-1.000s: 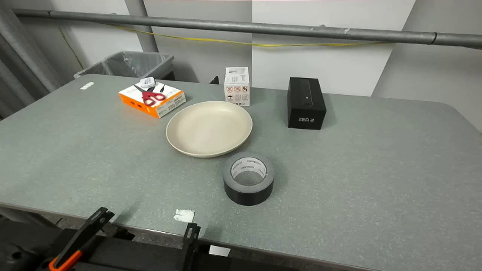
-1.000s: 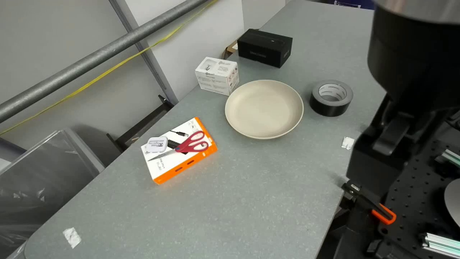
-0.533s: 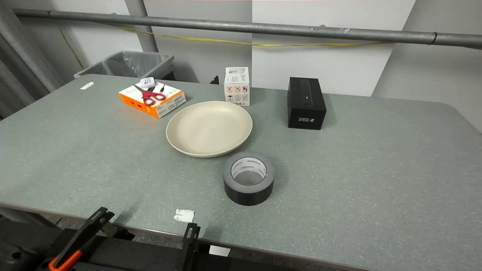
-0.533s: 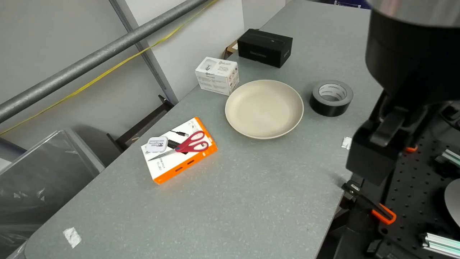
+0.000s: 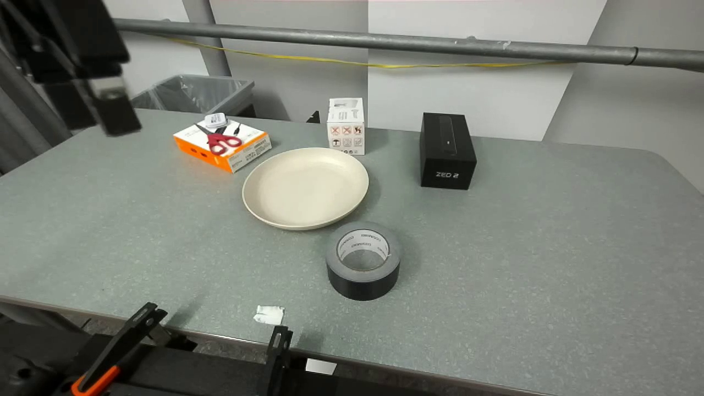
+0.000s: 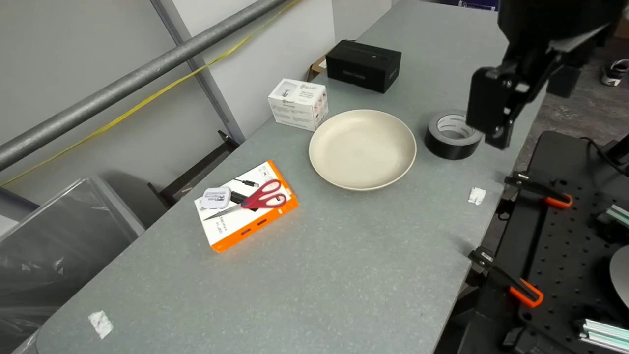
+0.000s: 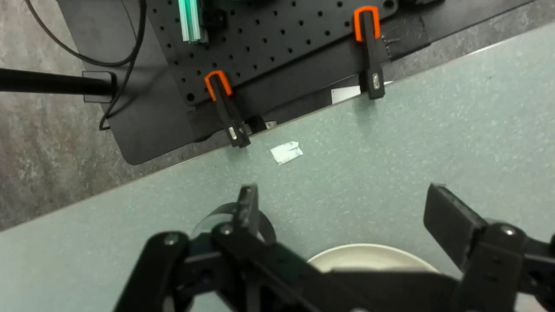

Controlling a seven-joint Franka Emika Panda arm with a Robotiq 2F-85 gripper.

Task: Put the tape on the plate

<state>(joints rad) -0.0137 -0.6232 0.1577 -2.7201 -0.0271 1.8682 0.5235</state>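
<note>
The tape (image 5: 363,283), a dark grey-black ring, lies flat on the grey table, just apart from the beige plate (image 5: 305,190). Both also show in an exterior view, the tape (image 6: 451,148) beside the plate (image 6: 362,150). My gripper (image 6: 529,103) is open and empty above the table there, one finger covering the tape's edge in the picture. It also shows blurred at the upper left in an exterior view (image 5: 93,113). In the wrist view the gripper (image 7: 344,206) has its fingers wide apart. The tape (image 7: 267,229) is partly behind the left finger; the plate (image 7: 368,255) is mostly hidden below.
An orange-and-white box (image 5: 247,157) with red scissors (image 5: 219,142) lies left of the plate. A white box (image 5: 346,126) stands behind it and a black box (image 5: 448,159) to the right. Clamps (image 5: 135,341) sit at the table's front edge near a black pegboard.
My gripper has risen from near the table's edge and come into view at the upper left in an exterior view. The tape and plate have not moved.
</note>
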